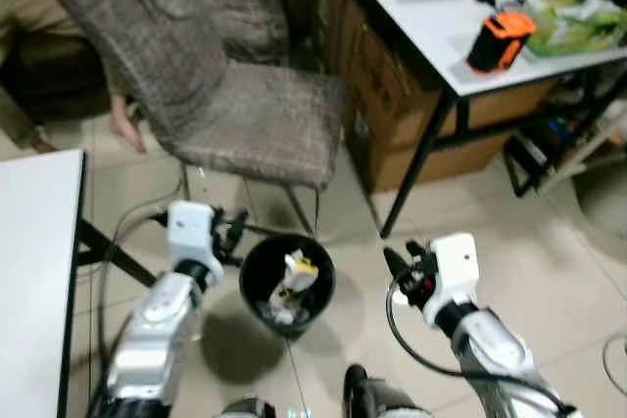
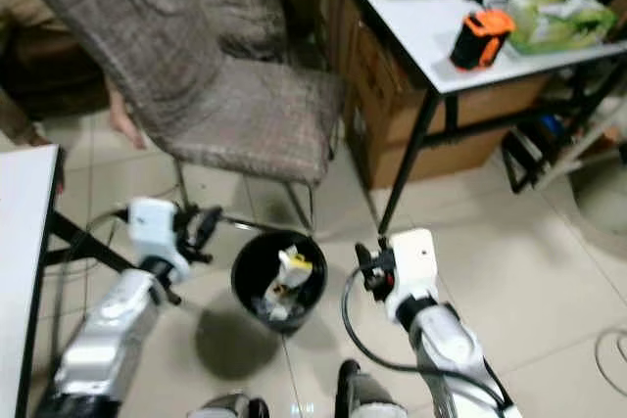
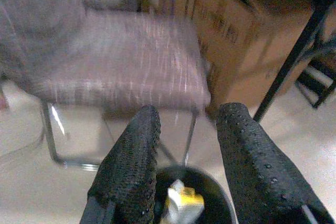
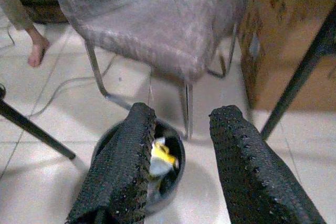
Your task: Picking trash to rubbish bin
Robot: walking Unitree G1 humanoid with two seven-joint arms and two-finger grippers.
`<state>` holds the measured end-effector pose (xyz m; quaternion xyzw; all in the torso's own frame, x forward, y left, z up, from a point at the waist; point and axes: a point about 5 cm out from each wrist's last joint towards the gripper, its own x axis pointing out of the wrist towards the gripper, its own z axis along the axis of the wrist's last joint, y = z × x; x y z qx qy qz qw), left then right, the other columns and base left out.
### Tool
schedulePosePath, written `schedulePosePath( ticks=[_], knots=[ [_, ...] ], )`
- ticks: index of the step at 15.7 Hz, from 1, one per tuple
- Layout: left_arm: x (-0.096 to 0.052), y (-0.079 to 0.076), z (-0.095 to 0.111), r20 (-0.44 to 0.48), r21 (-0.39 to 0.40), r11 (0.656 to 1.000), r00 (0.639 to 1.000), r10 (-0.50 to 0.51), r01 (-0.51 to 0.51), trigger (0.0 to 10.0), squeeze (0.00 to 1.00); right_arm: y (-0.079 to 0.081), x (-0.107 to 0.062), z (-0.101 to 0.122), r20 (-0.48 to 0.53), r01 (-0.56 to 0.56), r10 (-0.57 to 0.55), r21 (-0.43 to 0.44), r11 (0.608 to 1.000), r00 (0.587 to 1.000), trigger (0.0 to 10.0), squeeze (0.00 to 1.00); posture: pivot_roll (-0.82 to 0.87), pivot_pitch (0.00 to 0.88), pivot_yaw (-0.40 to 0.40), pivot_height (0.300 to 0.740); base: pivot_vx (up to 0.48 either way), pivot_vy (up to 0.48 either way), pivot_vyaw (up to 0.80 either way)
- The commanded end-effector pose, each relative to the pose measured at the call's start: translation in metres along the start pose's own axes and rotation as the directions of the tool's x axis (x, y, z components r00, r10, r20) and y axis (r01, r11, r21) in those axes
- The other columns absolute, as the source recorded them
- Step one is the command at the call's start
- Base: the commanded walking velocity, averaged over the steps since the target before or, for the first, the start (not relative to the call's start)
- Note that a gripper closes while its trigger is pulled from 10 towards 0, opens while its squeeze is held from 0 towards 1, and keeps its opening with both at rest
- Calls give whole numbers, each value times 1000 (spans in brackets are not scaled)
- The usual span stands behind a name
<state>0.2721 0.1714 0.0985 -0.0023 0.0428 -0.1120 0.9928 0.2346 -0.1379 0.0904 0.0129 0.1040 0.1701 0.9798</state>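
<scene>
Tiled floor point(image 1: 549, 271) holds round black bin point(image 1: 257, 286) containing yellow-white trash point(image 1: 295, 276).

Place: a room in a home used for work | Floor: pale tiles point(image 1: 549, 271) | Seat: grey cloth chair point(image 1: 257, 119) | White worktop point(image 1: 431, 17) with black legs, cardboard boxes point(image 1: 392, 134) under it | Small black bin point(image 1: 286, 286) | A person's bare foot point(image 1: 125, 129) by the chair

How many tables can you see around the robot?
2. A white table with black legs stands ahead on the robot's right, carrying an orange device. Another white table is close on its left. Others may be hidden.
</scene>
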Motion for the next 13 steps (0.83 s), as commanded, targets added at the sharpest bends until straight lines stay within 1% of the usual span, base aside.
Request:
schedulePosePath(
  ticks=[1, 2, 3, 4, 5, 6, 7, 9, 13],
  knots=[
    [-9, -9, 13, 25, 13, 999, 999, -36, 36, 10000, 0, 1, -2, 16, 57, 14, -15, 14, 1000, 998, 10000, 0, -73, 98, -11, 740, 0, 0, 0],
    [-21, -12, 25, 40, 22, 998, 998, -51, 50, 10000, 0, 4, -4, 25, 96, 12, -15, 34, 999, 995, 10000, 0, -70, 93, -11, 740, 0, 0, 0],
    [-26, -14, 28, 43, 39, 998, 998, -45, 43, 10000, 0, 5, -4, 26, 99, 13, -16, 37, 999, 995, 10000, 0, -65, 91, -11, 740, 0, 0, 0],
    [-27, -15, 27, 38, 41, 999, 999, -33, 31, 10000, 0, 5, -4, 24, 96, 13, -16, 38, 999, 995, 10000, 0, -65, 89, -12, 740, 0, 0, 0],
    [-28, -17, 27, 15, 60, 998, 999, -33, 32, 10000, 0, 6, -2, 23, 89, 16, -18, 24, 1000, 996, 10000, 0, -66, 89, -14, 740, 0, 0, 0],
    [-27, -17, 27, 11, 62, 998, 999, -32, 31, 10000, 0, 7, -1, 23, 90, 15, -18, 26, 1000, 996, 10000, 0, -62, 86, -14, 740, 0, -304, 0],
    [-27, -18, 29, -1, 49, 999, 1000, -22, 23, 10000, 0, 8, 0, 25, 93, 12, -15, 33, 999, 996, 10000, 0, -61, 85, -16, 740, 0, -480, 0],
    [-27, -20, 33, -7, 52, 998, 1000, -18, 18, 10000, 0, 11, 2, 23, 85, 8, -10, 34, 999, 996, 10000, 0, -62, 83, -16, 740, 0, -480, 0],
    [-26, -20, 34, -18, 60, 998, 1000, -14, 15, 10000, 0, 12, 2, 21, 79, 7, -10, 31, 999, 997, 10000, 0, -61, 74, -17, 740, 0, -480, 0]
  ],
)
